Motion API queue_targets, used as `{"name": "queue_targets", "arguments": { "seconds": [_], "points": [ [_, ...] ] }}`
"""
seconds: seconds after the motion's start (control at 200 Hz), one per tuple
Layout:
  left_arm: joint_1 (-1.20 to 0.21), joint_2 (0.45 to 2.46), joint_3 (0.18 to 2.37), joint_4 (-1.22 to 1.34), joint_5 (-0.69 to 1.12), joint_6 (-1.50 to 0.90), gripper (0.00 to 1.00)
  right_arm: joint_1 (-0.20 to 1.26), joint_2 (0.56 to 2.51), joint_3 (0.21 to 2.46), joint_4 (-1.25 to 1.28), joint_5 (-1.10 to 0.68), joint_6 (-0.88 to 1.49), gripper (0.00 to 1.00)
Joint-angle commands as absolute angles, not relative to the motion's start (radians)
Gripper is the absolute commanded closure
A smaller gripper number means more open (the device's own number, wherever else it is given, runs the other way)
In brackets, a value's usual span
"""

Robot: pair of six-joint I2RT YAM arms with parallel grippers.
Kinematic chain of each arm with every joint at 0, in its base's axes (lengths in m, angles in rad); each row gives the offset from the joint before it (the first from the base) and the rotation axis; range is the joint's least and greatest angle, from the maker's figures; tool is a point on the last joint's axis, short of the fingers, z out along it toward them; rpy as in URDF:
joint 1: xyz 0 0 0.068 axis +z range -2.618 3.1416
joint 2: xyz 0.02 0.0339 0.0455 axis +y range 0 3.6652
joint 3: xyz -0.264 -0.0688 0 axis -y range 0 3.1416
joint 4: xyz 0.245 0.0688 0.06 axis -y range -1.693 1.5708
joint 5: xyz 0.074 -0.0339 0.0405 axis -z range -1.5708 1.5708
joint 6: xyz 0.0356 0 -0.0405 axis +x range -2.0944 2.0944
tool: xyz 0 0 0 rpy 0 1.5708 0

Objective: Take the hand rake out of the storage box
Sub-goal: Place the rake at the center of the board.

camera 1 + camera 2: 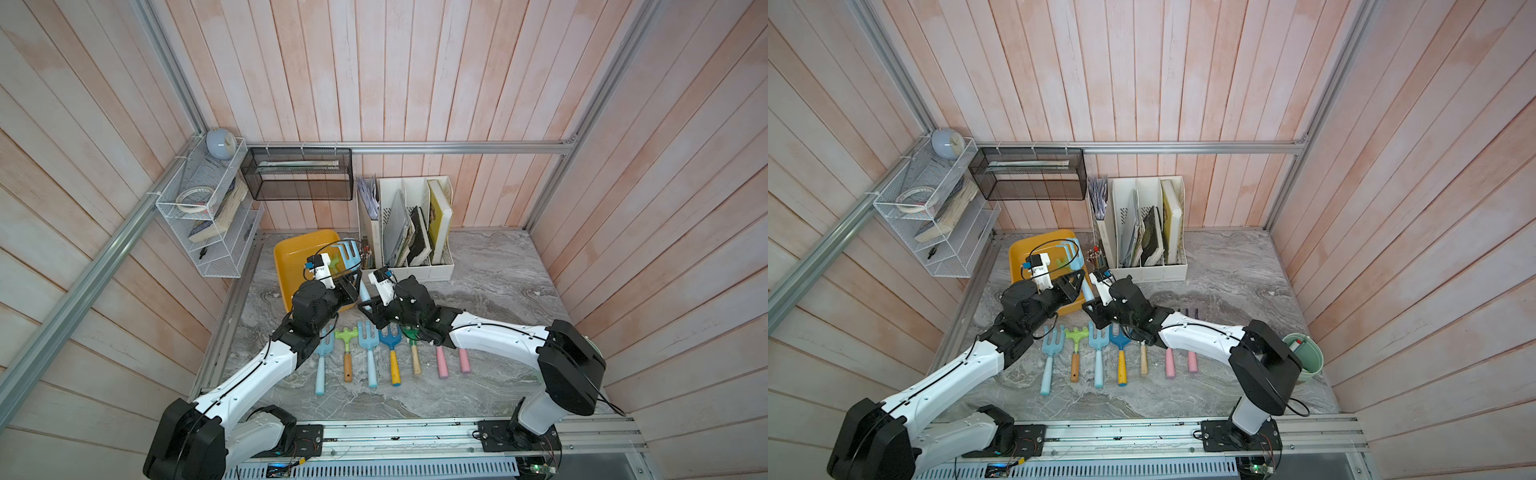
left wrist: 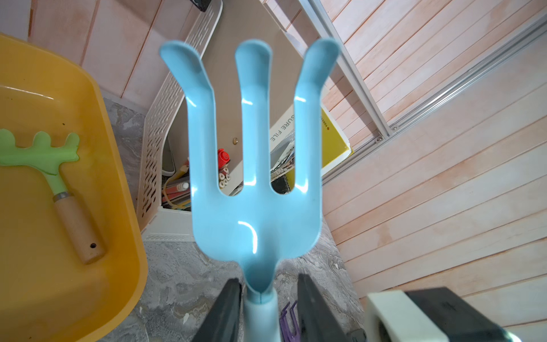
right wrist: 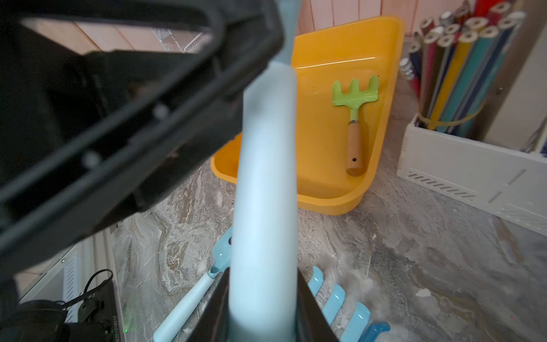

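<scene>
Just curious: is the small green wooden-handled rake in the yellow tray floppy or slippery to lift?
Likely stiff: the small green rake with wooden handle lies straight and flat. The matte wood probably grips well; the glossy head looks slicker.

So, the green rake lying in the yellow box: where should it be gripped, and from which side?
The wooden handle, from straight above, pinched across its width. The green rake lies flat on the storage box floor, close beside one sloping wall, so a sideways approach looks blocked; the thin head offers less hold.
</scene>
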State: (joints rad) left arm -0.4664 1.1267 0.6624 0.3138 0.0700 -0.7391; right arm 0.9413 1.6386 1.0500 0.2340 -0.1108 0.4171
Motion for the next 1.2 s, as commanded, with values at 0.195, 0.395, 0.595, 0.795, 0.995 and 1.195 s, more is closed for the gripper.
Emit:
{"name": "queue_targets", "arguments": {
  "seconds": [0.195,0.395,0.595,0.795,0.995,1.195],
  "points": [
    [-0.369,1.042,0.607,0.356,0.158,-0.741,0.0,0.853,1.511,0.972,-0.028,0.017,0.485,1.0],
    [-0.206,0.941,0.565,0.257,0.196,-0.675,0.0,0.725,1.089,0.691,-0.353,0.244,0.631,1.0],
    [-0.092,0.935,0.562,0.217,0.274,-0.643,0.0,0.598,0.836,0.613,-0.56,0.305,0.711,1.0],
    [-0.052,0.942,0.561,0.183,0.305,-0.62,0.0,0.502,1.015,0.631,-0.566,0.245,0.661,1.0],
    [-0.04,0.947,0.542,0.197,0.328,-0.627,0.0,0.407,1.152,0.624,-0.517,0.194,0.59,1.0],
    [-0.031,0.942,0.54,0.186,0.318,-0.622,0.0,0.344,1.192,0.592,-0.458,0.136,0.576,0.95]
  ]
}}
